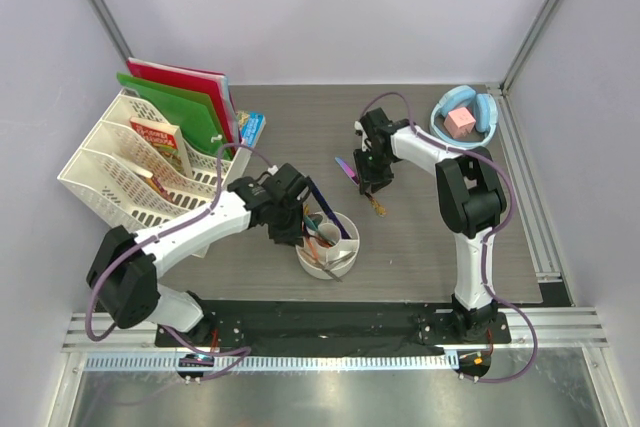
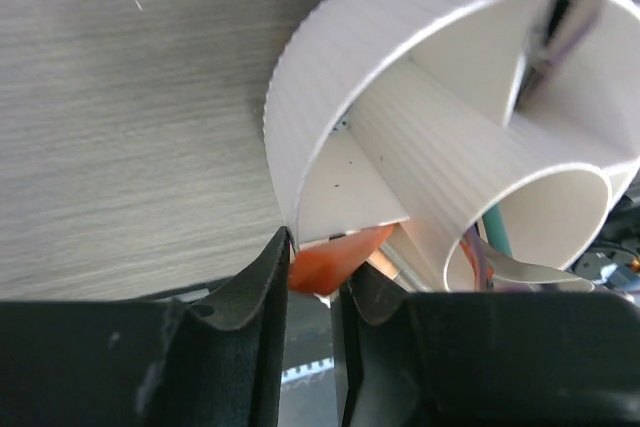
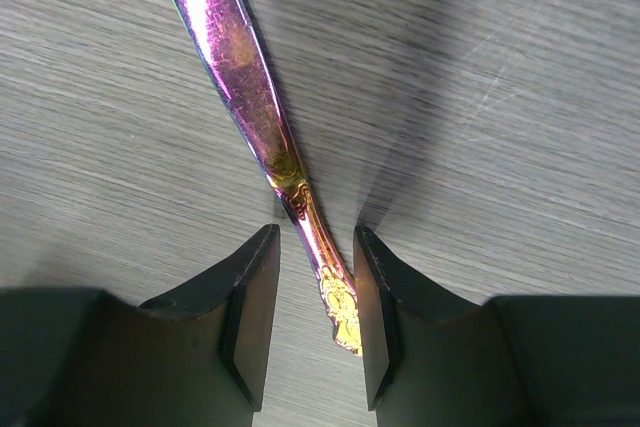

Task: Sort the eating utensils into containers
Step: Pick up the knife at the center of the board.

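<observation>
The white round cup (image 1: 345,252) with inner walls stands on the table at centre front and holds several utensils, among them a dark blue knife (image 1: 318,201). My left gripper (image 1: 290,225) is at the cup's left rim, shut on an orange utensil (image 2: 335,259) whose end is up at the cup's rim. A teal piece (image 2: 497,229) shows inside. An iridescent utensil (image 1: 349,171) with a gold handle lies flat on the table. My right gripper (image 3: 316,247) is open, low over the table, its jaws on either side of that handle (image 3: 235,57).
A white lattice file rack (image 1: 120,172) with books and red and green folders stands at the back left. A light blue bowl (image 1: 484,127) with a pink cube sits at the back right. A small blue-and-white box (image 1: 250,129) lies beside the rack.
</observation>
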